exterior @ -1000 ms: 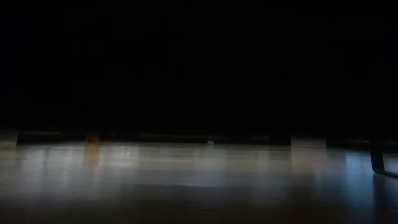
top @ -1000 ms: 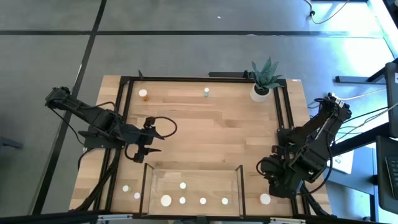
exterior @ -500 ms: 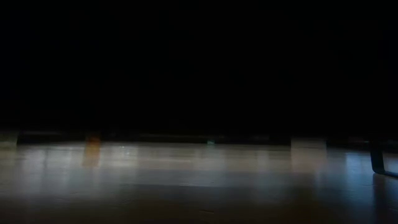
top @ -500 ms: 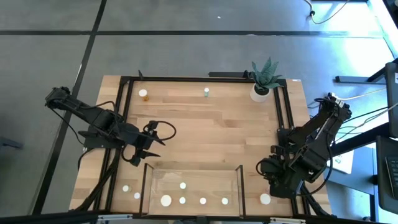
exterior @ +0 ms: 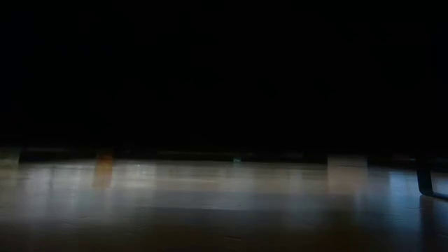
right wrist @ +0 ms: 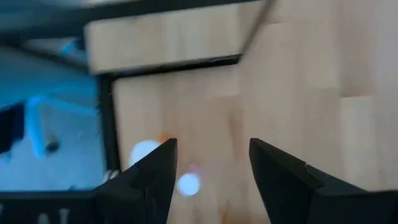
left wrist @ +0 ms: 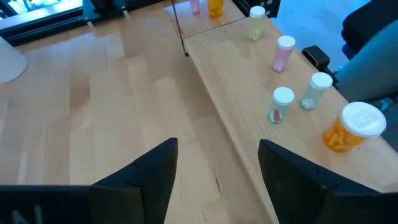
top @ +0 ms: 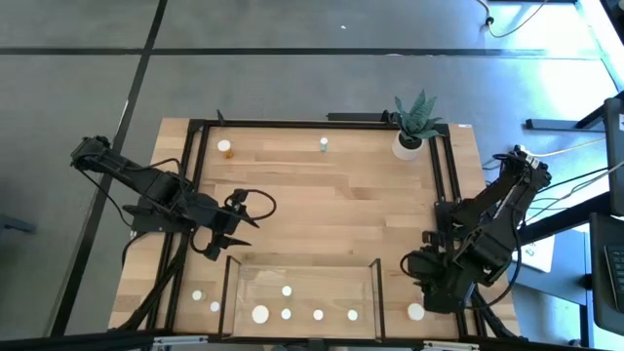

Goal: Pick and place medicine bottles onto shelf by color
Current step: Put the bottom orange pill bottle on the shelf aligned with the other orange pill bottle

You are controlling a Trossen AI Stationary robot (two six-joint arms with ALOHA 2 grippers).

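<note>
Between picks: left tool (top: pixel 226 241) and right tool (top: pixel 421 273) both released and empty above the wooden bench (top: pixel 322 195); white-capped medicine bottles (top: pixel 287 314) stand on the light-wood shelf (top: pixel 302 278), so next comes reaching another bottle.

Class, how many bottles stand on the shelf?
5 bottles on the shelf: a wide bottle and three small ones in a row, plus one nearer the table's middle. None seems hidden.

Looks like a robotics lab or test bay: wooden table (top: pixel 322 185) boxed by black metal frame (top: pixel 195 175), two mounted arms, grey tiled floor (top: pixel 292 58), loose cables (top: pixel 512 21), potted plant (top: pixel 414 122).
</note>
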